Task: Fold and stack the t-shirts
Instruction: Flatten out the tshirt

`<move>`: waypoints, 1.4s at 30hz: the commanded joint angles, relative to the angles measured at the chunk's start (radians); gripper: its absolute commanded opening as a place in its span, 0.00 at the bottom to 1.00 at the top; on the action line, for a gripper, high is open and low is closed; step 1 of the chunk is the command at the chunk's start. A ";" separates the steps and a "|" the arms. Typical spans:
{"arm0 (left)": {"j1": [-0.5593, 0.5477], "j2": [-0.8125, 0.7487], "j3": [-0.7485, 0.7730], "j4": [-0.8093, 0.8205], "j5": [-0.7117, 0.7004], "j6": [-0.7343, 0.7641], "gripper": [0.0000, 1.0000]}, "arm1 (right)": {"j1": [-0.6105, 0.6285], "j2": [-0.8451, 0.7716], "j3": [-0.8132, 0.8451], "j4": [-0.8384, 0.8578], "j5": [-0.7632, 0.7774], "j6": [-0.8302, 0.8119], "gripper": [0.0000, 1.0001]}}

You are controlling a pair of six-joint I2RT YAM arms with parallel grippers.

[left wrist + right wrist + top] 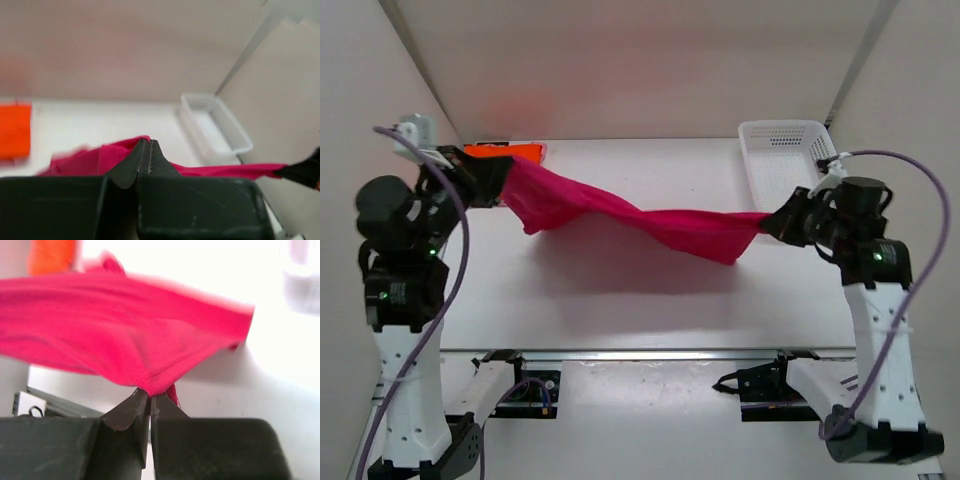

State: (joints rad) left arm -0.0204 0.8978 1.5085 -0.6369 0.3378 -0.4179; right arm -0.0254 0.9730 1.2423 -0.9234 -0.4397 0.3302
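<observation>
Top external: left fingers (492,180), right fingers (778,222) each pinch opposite end of magenta t-shirt (640,222), stretched above surface (620,300). Right wrist: fabric bunched at tips. Left wrist: basket (220,127) beyond.

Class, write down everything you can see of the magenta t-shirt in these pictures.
The magenta t-shirt is soft, plain, matte fabric, deep pink-red, no print visible. It is stretched into a twisted, sagging band above the table, casting a shadow below; whether its lowest fold touches is unclear. The left gripper pinches one end, the right gripper the other, both shut on cloth.
</observation>
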 commanded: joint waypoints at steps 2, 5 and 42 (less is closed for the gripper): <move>0.017 -0.005 0.223 0.028 0.001 0.028 0.00 | -0.033 -0.155 0.114 0.035 -0.065 -0.017 0.00; -0.021 0.027 0.389 0.000 -0.072 0.047 0.00 | -0.009 -0.191 0.222 0.014 -0.013 -0.008 0.00; 0.194 0.393 0.200 0.339 0.299 -0.176 0.00 | -0.038 0.580 0.543 0.247 -0.294 -0.016 0.00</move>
State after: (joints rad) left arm 0.2058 1.3392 1.9087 -0.3126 0.6426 -0.6327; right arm -0.0490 1.5299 1.9701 -0.7136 -0.6968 0.3210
